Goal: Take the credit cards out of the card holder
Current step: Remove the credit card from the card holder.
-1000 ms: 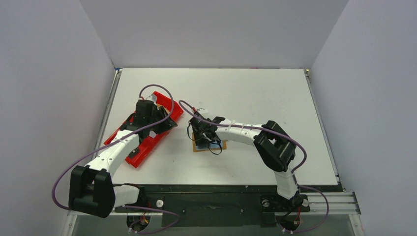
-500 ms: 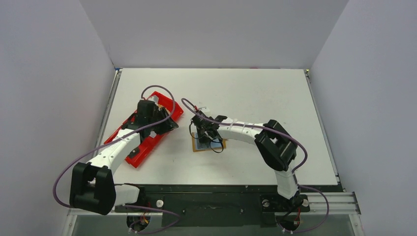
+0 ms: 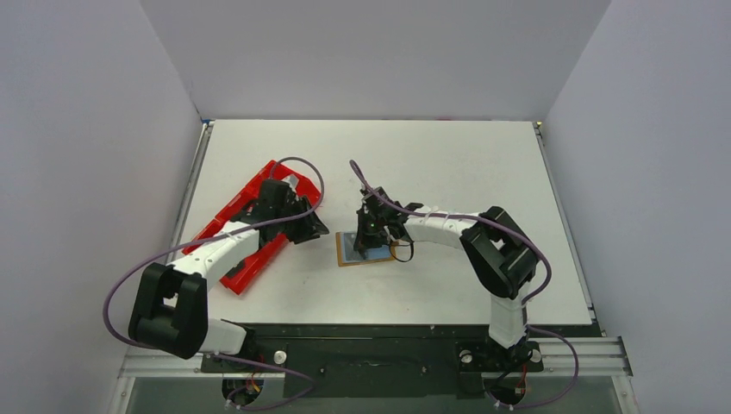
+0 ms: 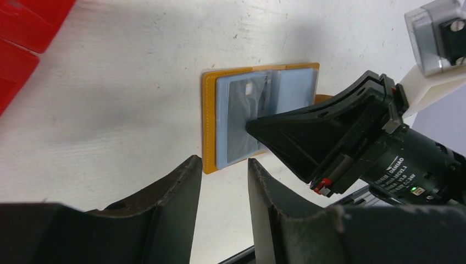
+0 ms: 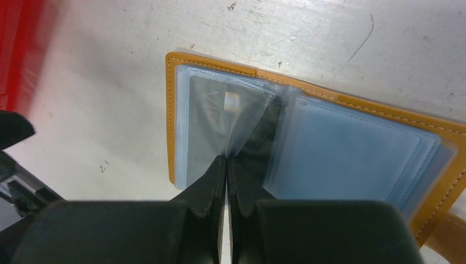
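Observation:
The tan card holder (image 3: 347, 256) lies open on the table, its pale blue sleeves facing up (image 5: 351, 148). A grey credit card (image 5: 211, 118) with a chip sits inside the left sleeve (image 4: 244, 121). My right gripper (image 5: 226, 160) stands over the holder's middle (image 3: 369, 235), shut on a thin clear sleeve page that it lifts from the spine. My left gripper (image 4: 222, 165) hangs open just left of the holder (image 3: 315, 227) with nothing between its fingers. Any other cards are hidden in the sleeves.
A long red tray (image 3: 244, 269) lies at an angle at the left, partly under my left arm, and shows as a red edge (image 4: 22, 27) (image 5: 14, 49). White walls close in the table on three sides.
My right gripper has shut on the sleeve page and stayed in place over the holder. My left arm has moved slightly right, towards the holder's left edge.

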Controlling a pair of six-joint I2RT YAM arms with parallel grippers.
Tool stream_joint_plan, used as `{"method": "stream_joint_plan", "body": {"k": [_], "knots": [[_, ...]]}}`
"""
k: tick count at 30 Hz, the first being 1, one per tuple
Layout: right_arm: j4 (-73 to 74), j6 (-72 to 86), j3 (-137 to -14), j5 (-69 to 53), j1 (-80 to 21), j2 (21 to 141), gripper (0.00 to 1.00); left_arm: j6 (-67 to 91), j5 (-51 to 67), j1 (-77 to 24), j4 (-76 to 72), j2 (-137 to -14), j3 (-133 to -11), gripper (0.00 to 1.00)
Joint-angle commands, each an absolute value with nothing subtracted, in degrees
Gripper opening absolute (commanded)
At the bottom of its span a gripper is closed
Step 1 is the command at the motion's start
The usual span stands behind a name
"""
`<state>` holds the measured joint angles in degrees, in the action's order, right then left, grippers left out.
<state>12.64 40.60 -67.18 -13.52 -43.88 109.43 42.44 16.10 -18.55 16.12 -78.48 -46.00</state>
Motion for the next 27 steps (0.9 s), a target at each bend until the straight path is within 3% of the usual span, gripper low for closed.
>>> {"method": "stream_joint_plan", "body": {"k": [1, 27], "knots": [[10.55, 41.52, -64.13, -15.83, -42.53, 107.77, 0.00, 43.10, 18.95, -19.80, 12.42, -80.86, -46.93, 0.34], [2.36, 46.06, -58.01, -21.19, -39.85, 100.87, 0.00, 45.64, 25.74, -24.03, 5.48, -89.08, -47.00, 0.38]]}}
